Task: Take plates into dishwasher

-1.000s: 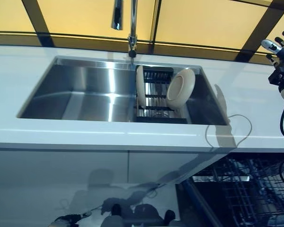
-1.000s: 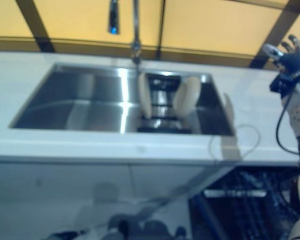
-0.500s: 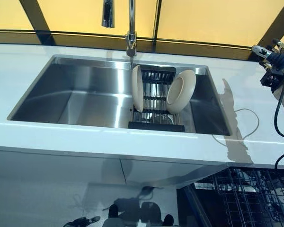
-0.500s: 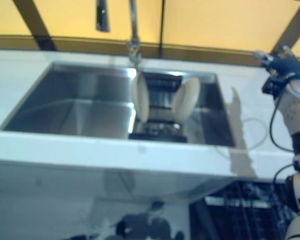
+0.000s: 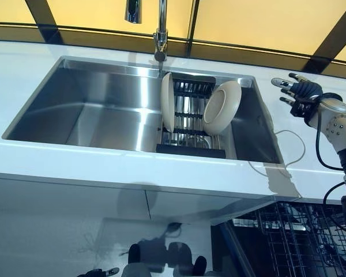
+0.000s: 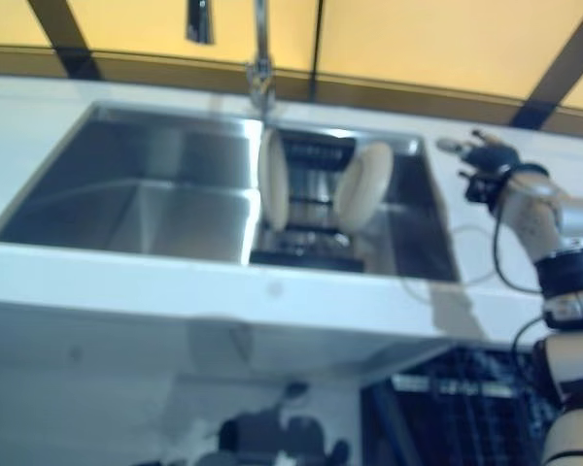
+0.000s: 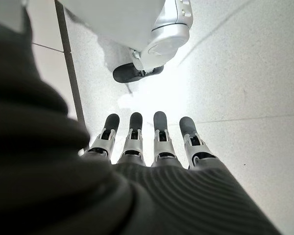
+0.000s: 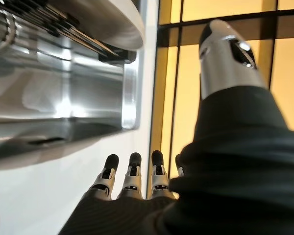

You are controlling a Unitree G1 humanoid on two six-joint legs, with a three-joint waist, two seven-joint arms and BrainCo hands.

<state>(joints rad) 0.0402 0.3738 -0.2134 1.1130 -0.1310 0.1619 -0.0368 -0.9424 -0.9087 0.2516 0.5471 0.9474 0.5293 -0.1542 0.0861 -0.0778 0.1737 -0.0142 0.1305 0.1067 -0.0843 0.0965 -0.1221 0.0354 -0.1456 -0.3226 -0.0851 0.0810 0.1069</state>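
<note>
Stainless steel sink (image 5: 92, 112) is sitting in the white counter (image 5: 104, 164), with a dark rack (image 5: 187, 144) in its right-hand compartment. Two cream plates are standing on edge in that rack: the left plate (image 5: 168, 103) is upright at about 11 o'clock of the rack, and the right plate (image 5: 221, 107) is leaning at about 1 o'clock, underside toward the camera. The right hand (image 5: 297, 92) is hovering above the counter at 3 o'clock of the sink, just beyond its right rim, fingers straight and spread, holding nothing; its wrist view confirms relaxed fingers with the sink's edge ahead. The left hand (image 7: 147, 142) is hanging low over the floor, fingers extended, empty and idle. The dishwasher rack (image 5: 300, 242) is showing open at 5 o'clock, below the counter; no plates are visible in the part shown. Judgement: the reach toward the first plate is in hand. The next move is calling for the right hand to travel toward 9 o'clock, over the rim, and close on the nearer, leaning plate's edge without knocking its neighbour.
</note>
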